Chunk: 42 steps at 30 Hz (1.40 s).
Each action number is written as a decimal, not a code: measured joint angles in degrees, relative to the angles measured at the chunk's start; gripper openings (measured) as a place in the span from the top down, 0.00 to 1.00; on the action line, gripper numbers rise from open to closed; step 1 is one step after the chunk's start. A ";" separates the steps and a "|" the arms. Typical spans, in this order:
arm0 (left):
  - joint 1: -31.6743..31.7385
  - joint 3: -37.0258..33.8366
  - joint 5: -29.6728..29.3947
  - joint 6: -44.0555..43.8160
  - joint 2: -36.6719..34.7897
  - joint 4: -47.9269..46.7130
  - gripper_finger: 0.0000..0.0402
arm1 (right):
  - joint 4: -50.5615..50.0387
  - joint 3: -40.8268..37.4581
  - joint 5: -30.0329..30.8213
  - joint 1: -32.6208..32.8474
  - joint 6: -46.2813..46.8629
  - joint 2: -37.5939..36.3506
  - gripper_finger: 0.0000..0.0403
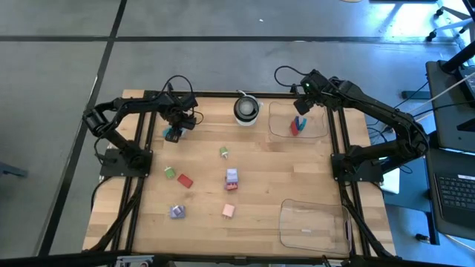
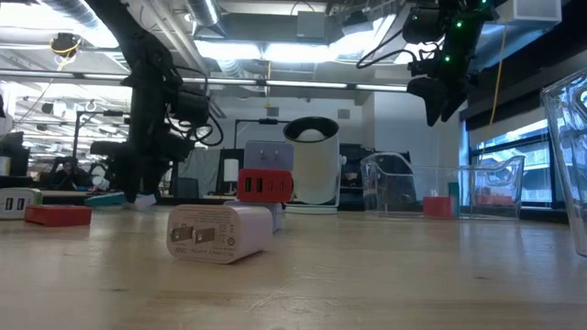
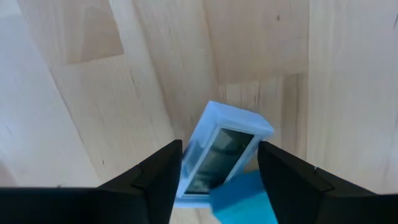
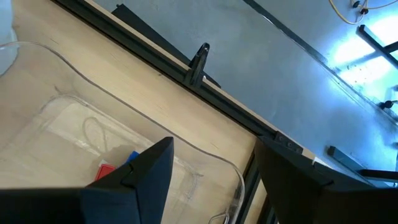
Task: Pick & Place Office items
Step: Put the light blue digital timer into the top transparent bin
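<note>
Small blocky pieces lie scattered on the wooden table: two green (image 1: 224, 152) (image 1: 170, 172), a red (image 1: 185, 180), a lilac-and-pink pair (image 1: 231, 179), a lilac (image 1: 177, 211) and a pink (image 1: 228, 211). My left gripper (image 3: 219, 180) is low at the far left, open, with a finger on each side of a light-blue piece (image 3: 221, 152) (image 1: 174, 134). My right gripper (image 4: 214, 180) (image 1: 303, 104) hangs open above the far clear tray (image 1: 315, 122). A red piece (image 4: 106, 169) and a blue piece (image 4: 132, 157) lie in that tray. My left gripper comes at the light-blue piece from almost straight above. One finger (image 3: 161, 180) stands at the piece's edge (image 3: 189, 168), the other (image 3: 280, 180) just beside it. Whether the pads touch it I cannot tell. The piece lies askew between them on the table.
A round white-and-black object (image 1: 246, 108) stands at the far middle. A second clear tray (image 1: 312, 222) sits at the near right corner. Black frame rails (image 1: 341, 148) run along both sides. In the low view a white plug block (image 2: 220, 232) lies nearest.
</note>
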 joint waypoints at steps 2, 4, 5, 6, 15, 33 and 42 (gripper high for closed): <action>-0.01 0.02 -0.71 -0.95 0.00 -0.03 0.52 | 0.00 0.00 0.00 0.00 0.00 0.00 0.43; 0.01 0.10 -1.29 -1.48 0.00 -0.10 0.53 | 0.00 0.00 0.00 0.01 0.00 0.00 0.43; 0.01 0.12 -1.47 -1.49 0.00 -0.04 0.53 | 0.00 0.00 0.00 0.00 0.00 0.00 0.43; 0.01 0.17 -1.51 -1.48 0.00 -0.03 0.53 | 0.00 0.00 0.00 0.00 0.00 0.00 0.43; 0.01 0.23 -2.01 -4.39 0.00 -0.01 0.49 | 0.00 0.00 0.00 0.00 -0.02 0.00 0.43; -0.38 3.71 2.15 -17.42 -2.16 -15.04 0.40 | 0.00 -0.01 -2.52 0.02 0.96 0.00 0.43; -0.45 -3.25 -2.20 -14.35 -2.39 -10.33 0.40 | 0.00 -0.02 -2.95 0.02 1.09 0.00 0.43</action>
